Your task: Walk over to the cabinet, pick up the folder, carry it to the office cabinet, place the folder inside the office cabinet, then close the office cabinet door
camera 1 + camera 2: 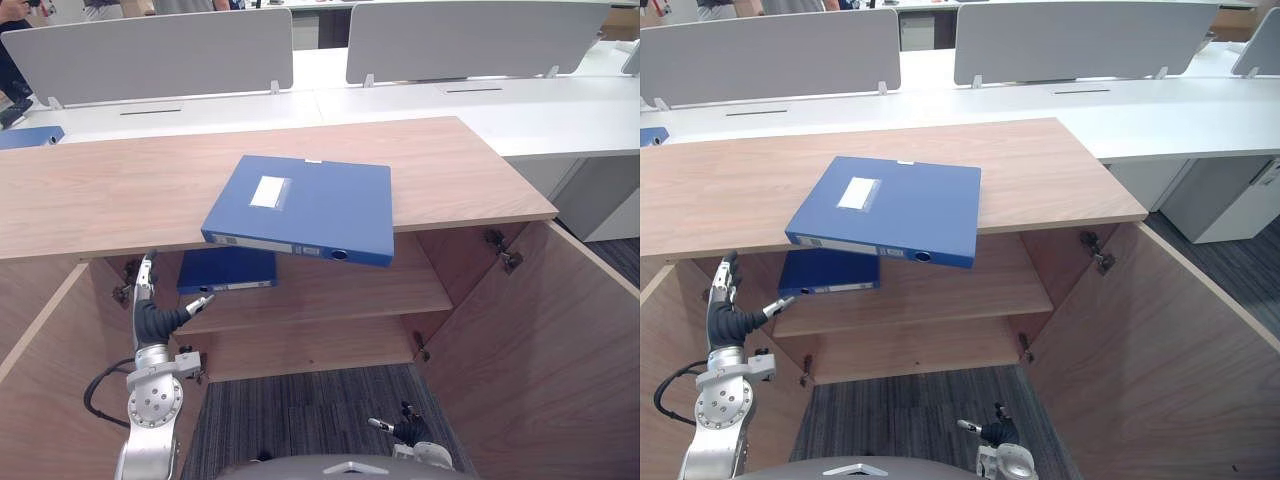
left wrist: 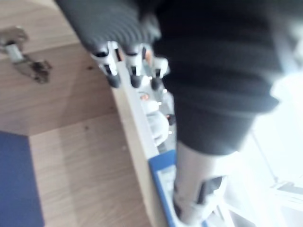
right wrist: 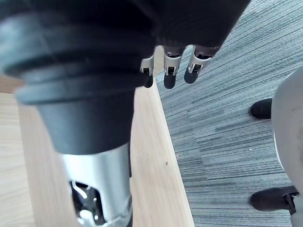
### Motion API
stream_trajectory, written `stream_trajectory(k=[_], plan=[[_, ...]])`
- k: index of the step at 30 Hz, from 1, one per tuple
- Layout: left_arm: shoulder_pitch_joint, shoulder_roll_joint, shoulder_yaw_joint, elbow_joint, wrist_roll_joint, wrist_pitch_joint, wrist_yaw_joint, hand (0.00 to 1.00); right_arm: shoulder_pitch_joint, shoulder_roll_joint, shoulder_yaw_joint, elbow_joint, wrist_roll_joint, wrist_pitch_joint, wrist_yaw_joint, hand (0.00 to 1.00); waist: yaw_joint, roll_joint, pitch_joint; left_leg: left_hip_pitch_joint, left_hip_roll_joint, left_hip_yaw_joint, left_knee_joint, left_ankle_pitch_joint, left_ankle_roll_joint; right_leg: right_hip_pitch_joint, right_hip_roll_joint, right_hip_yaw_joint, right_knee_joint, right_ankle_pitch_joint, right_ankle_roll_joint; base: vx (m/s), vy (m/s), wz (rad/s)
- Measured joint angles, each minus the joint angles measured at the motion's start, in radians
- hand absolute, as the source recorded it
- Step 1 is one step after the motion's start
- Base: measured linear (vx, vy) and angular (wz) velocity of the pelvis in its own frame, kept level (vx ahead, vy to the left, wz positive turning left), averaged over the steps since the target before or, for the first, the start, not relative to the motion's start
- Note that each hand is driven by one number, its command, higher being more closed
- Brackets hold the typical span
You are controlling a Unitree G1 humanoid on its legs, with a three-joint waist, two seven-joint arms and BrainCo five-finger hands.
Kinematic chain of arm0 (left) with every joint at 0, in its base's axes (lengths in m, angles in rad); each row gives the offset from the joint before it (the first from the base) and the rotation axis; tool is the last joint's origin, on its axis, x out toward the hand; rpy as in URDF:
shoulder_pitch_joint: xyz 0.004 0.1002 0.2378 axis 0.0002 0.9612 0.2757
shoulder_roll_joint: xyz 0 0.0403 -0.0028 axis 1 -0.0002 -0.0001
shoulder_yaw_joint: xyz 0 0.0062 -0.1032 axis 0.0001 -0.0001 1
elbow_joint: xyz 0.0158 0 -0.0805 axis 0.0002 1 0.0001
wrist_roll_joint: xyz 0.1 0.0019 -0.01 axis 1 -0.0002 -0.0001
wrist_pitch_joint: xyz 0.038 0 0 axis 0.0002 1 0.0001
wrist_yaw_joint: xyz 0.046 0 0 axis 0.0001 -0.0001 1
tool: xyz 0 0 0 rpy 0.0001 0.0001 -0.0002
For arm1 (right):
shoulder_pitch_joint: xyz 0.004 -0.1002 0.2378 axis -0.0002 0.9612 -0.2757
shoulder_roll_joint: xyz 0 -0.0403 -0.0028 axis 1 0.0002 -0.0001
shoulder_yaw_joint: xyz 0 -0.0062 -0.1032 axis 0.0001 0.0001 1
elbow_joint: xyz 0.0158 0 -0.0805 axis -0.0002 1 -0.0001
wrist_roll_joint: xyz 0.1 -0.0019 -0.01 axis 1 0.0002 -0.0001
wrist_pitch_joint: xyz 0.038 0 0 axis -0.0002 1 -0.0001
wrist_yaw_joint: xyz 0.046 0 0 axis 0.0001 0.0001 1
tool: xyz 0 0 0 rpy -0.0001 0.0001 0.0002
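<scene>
- Folder [image 1: 298,208]: laid flat on the cabinet top [image 1: 100,200], label upward, with its front corner projecting past the front edge. The overhang is judged to leave room for fingers to be passed underneath. It is gripped by neither hand.
- Left door [image 1: 35,390]: set wide open, so that the interior is exposed for loading.
- Left hand [image 1: 152,322]: positioned in front of the left end of the shelf [image 1: 340,290], below the cabinet top. The fingers [image 1: 147,275] are pointed forward, toward the cabinet, and the thumb is spread toward the right. The hand is released and nothing is gripped. The pose is judged to be a preparation for a reach toward the overhanging corner.
- Second blue folder [image 1: 228,270]: laid on the shelf inside, just below the first.
- Right hand [image 1: 408,430]: hung low in front of the cabinet, near the floor, with fingers relaxed and nothing gripped.
- Right door [image 1: 545,340]: set wide open. Closing is not yet done.
</scene>
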State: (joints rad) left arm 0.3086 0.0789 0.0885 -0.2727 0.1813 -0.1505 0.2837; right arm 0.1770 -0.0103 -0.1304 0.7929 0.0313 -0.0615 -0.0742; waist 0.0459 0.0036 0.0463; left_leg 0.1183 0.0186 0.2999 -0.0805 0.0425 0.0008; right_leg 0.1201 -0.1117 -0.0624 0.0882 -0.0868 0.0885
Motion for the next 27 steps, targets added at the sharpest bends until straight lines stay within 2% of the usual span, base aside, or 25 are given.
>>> stream_trajectory(k=[4, 7, 14, 17, 24, 27], plan=[[0.002, 0.004, -0.016, -0.052, 0.001, -0.018, 0.016, 0.00, -0.002, -0.007, 0.004, 0.001, 0.000, -0.001, 0.000, 0.00, -0.003, 0.005, -0.005, 0.004, 0.001, 0.000, -0.006, -0.006, 0.002, 0.002, 0.008, 0.025, 0.003, -0.017, -0.015, -0.05, -0.011, -0.02], [0.002, 0.044, -0.044, -0.086, 0.040, -0.028, 0.034, 0.00, -0.001, -0.016, 0.010, 0.011, 0.000, -0.001, -0.001, 0.00, -0.010, 0.007, -0.010, 0.007, 0.002, -0.003, -0.006, -0.003, -0.002, -0.004, 0.008, 0.026, 0.012, -0.037, -0.020, -0.03, -0.013, 0.01], [-0.032, 0.142, -0.140, -0.132, 0.185, -0.034, 0.038, 0.00, -0.002, -0.039, 0.016, 0.050, 0.000, -0.001, -0.001, 0.00, -0.024, 0.014, -0.022, 0.008, 0.006, -0.003, -0.001, 0.005, 0.005, -0.004, 0.015, 0.027, 0.004, -0.018, -0.012, 0.02, -0.004, -0.01], [-0.079, 0.205, -0.182, -0.131, 0.305, -0.034, 0.042, 0.00, -0.003, -0.046, 0.046, 0.052, -0.001, -0.003, -0.001, 0.00, -0.033, 0.015, -0.022, 0.009, 0.006, 0.001, -0.006, 0.005, 0.005, -0.006, 0.016, 0.033, 0.004, -0.018, -0.012, -0.02, -0.006, -0.02], [-0.148, 0.262, -0.243, -0.093, 0.451, -0.027, 0.052, 0.00, -0.021, -0.051, 0.050, 0.083, 0.000, -0.014, -0.002, 0.00, -0.055, 0.015, -0.028, 0.009, 0.002, 0.019, -0.006, 0.005, 0.005, -0.019, 0.017, 0.057, 0.004, -0.016, -0.013, -0.02, 0.006, -0.09], [-0.179, 0.275, -0.267, -0.063, 0.500, -0.025, 0.053, 0.00, -0.032, -0.057, 0.051, 0.088, 0.000, -0.021, -0.002, 0.00, -0.055, 0.016, -0.028, 0.013, -0.002, 0.023, -0.007, 0.005, 0.005, -0.017, 0.017, 0.060, -0.001, -0.018, -0.020, -0.01, 0.003, -0.04]])
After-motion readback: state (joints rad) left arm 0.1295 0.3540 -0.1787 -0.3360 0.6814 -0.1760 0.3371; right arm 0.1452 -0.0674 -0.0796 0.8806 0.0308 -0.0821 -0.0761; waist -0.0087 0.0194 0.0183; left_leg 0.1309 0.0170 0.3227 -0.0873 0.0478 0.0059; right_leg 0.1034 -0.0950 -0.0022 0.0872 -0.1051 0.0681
